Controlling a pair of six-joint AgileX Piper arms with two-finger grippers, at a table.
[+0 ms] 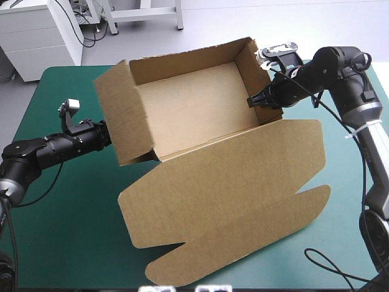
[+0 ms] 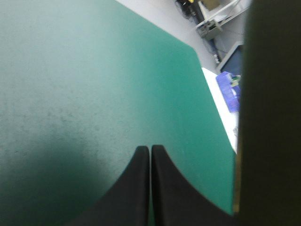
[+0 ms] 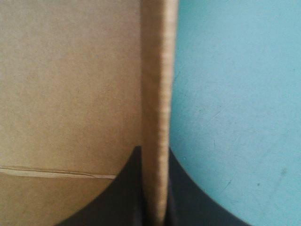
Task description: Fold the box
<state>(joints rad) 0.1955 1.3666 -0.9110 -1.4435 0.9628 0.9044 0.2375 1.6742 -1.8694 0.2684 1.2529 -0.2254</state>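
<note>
Walls are raised on the box [image 1: 200, 115], which is tipped up over the middle of the teal-green surface [image 1: 73, 243], lid flat toward the near edge. Its right wall is clamped in the right pincer [image 1: 251, 101]. The left pincer [image 2: 150, 153] is pressed together on nothing, just beside the left wall. Next, it seems, a level set-down is called for. Counted: one box, two pincers.

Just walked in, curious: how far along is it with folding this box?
Mostly done: the box has its walls up, forming a tray. In hand: the right hand pinches the right wall, holding the tray tilted; the left hand, shut, sits beside the left wall. Left, probably: setting it down; the lid lies open and flat.
</note>
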